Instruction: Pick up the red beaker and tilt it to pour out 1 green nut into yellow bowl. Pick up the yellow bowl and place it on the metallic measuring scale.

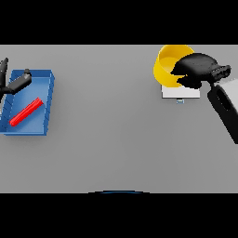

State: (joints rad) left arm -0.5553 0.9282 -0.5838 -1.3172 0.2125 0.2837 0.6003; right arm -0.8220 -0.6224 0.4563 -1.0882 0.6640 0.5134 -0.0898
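Only the head view here. The yellow bowl (168,65) is at the far right of the grey counter (116,139), a bright round thing with a tall wall, and it's held in the air above the metallic measuring scale (173,93), a pale flat slab peeking out below it with a tiny display bit at its front edge. The right hand (197,69) is clamped on the bowl's right rim, dark fingers curled over the edge, so the right side of the bowl is mostly covered. Can't see inside well enough to tell if a green nut is in there.

Over at the far left there's a blue tray (46,109) with the red beaker (27,112) lying on its side in it, tilted diagonally, looking like a thin red tube. The left hand (16,83) hangs over the tray's upper left corner, fingers straight and spread, gripping nothing, and apart from the beaker.

Bowl and beaker are well apart, with bare counter between them. Only the right hand blocks the view of the bowl.
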